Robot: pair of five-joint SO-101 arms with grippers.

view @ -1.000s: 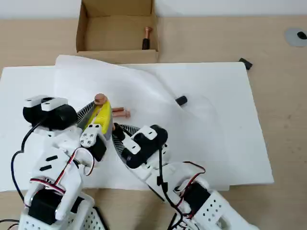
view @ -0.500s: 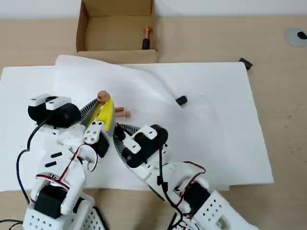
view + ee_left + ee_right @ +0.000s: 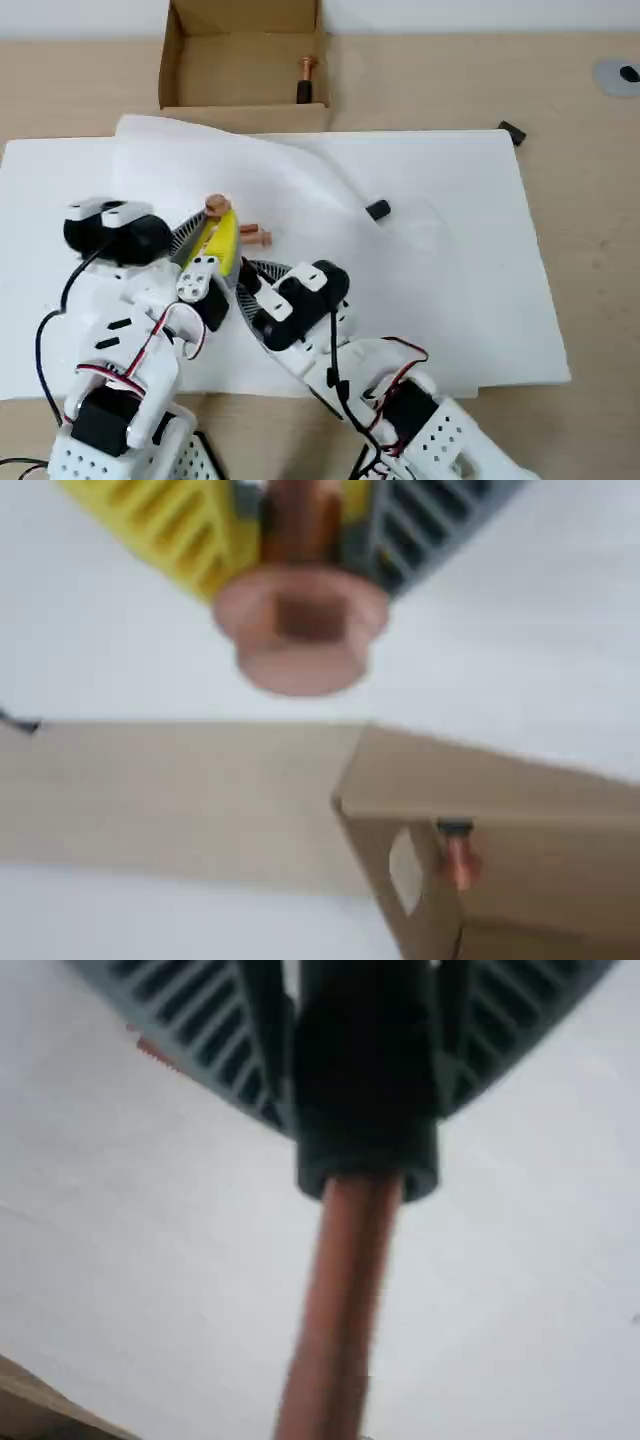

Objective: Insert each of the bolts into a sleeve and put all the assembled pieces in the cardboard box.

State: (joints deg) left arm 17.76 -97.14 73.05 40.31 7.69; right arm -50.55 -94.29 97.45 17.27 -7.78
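My left gripper, with one yellow finger, is shut on a copper bolt; in the left wrist view the bolt's head juts out from between the fingers. Just beside it my right gripper is shut on a black sleeve, and a copper shaft sticks out of the sleeve's end. Two loose bolts lie on the white paper close by. Another black sleeve lies farther right. The cardboard box at the back holds one assembled piece.
A white paper sheet with a raised fold covers the wooden table. A small black part lies off the paper's far right corner, and a grey disc sits at the table's right edge. The box stands beyond the paper.
My left arm has shifted a little to the right, carrying the bolt slightly that way. The right arm and the loose pieces have stayed put.
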